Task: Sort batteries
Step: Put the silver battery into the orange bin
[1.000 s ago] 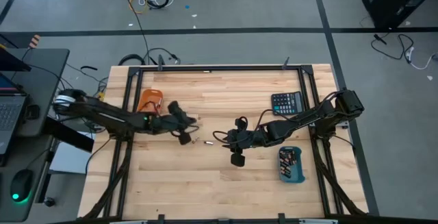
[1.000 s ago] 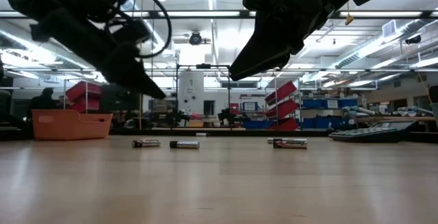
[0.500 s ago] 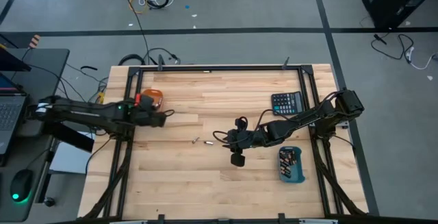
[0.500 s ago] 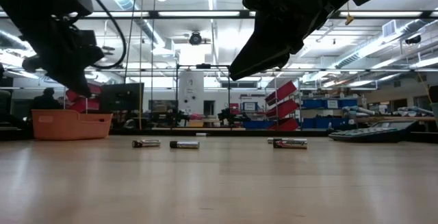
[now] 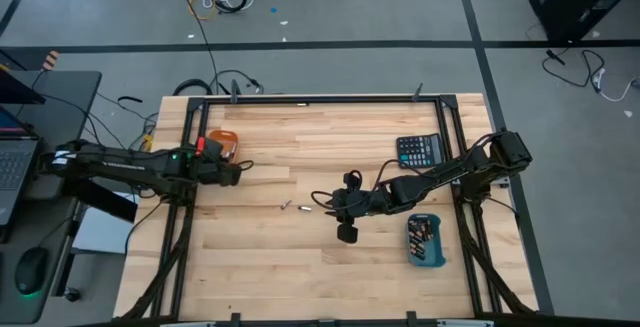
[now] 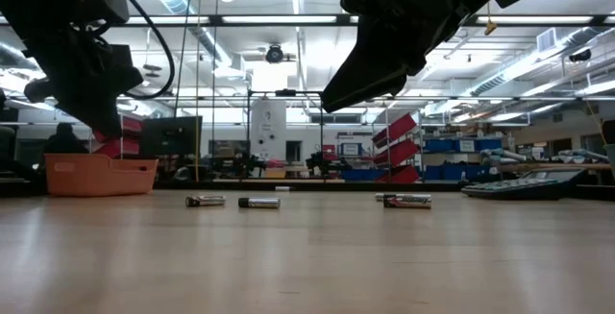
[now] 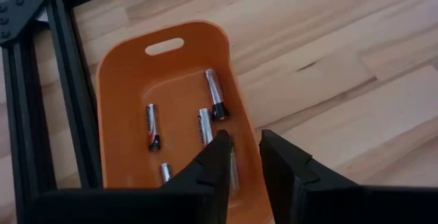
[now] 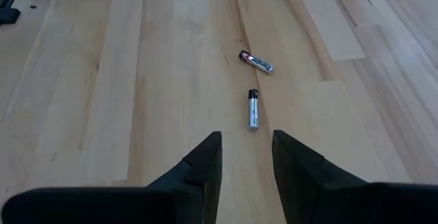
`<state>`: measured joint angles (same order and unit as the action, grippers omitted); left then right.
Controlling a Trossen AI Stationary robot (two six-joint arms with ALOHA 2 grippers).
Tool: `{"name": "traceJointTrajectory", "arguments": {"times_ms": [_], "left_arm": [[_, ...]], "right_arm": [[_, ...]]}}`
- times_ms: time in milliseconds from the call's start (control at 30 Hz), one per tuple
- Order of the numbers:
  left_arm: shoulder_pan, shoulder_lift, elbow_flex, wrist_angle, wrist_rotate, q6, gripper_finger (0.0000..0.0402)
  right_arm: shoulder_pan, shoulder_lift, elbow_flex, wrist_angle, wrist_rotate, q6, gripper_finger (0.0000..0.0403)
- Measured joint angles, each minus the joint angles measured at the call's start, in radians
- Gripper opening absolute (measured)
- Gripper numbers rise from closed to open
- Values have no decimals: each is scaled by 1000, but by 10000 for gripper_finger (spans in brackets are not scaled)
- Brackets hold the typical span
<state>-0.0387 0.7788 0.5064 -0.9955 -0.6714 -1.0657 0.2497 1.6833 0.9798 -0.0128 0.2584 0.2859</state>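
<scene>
Several small batteries (image 7: 215,95) lie in the orange tray (image 7: 123,80) at the table's far left. My left gripper (image 7: 244,139) hovers above that tray's near rim (image 5: 238,170), open by a narrow gap, with nothing between the fingers. Two batteries (image 8: 253,109) (image 8: 256,61) lie loose on the wood at mid-table (image 5: 286,206). My right gripper (image 8: 246,145) is open above the table (image 5: 340,208), just right of them. The low view shows several loose batteries (image 6: 259,202) flat on the table. The blue tray (image 5: 425,240) holds more batteries.
The black calculator (image 5: 419,150) lies at the far right, beside the right arm. The blue tray sits near the right edge, the orange tray (image 6: 100,175) by the black frame rail on the left. Bare wood lies along the near side (image 5: 300,267).
My left gripper has swung from the loose batteries at mid-table toward the table's left edge, ending above the orange tray, and has stayed there for the last half second. My right gripper has kept still.
</scene>
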Motion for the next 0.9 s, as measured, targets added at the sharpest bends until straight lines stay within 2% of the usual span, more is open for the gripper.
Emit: {"name": "traceJointTrajectory", "arguments": {"times_ms": [200,300,367,500,567,667,900], "left_arm": [[-1,-1,12,23,24,-5,87],[-19,-1,51,124,73,78,87],[-50,-1,77,248,105,198,87],[-151,12,75,677,260,502,88],[-210,53,64,870,309,593,88],[-290,148,63,985,300,639,88],[-407,414,60,1012,201,642,88]], "right_arm": [[0,0,0,0,0,0,115],[0,0,0,0,-18,1,115],[0,0,0,0,-26,1,115],[5,0,0,-2,-29,1,115],[7,0,0,-2,-29,1,115],[10,0,0,-2,-29,1,115],[12,0,0,-2,-29,9,115]]}}
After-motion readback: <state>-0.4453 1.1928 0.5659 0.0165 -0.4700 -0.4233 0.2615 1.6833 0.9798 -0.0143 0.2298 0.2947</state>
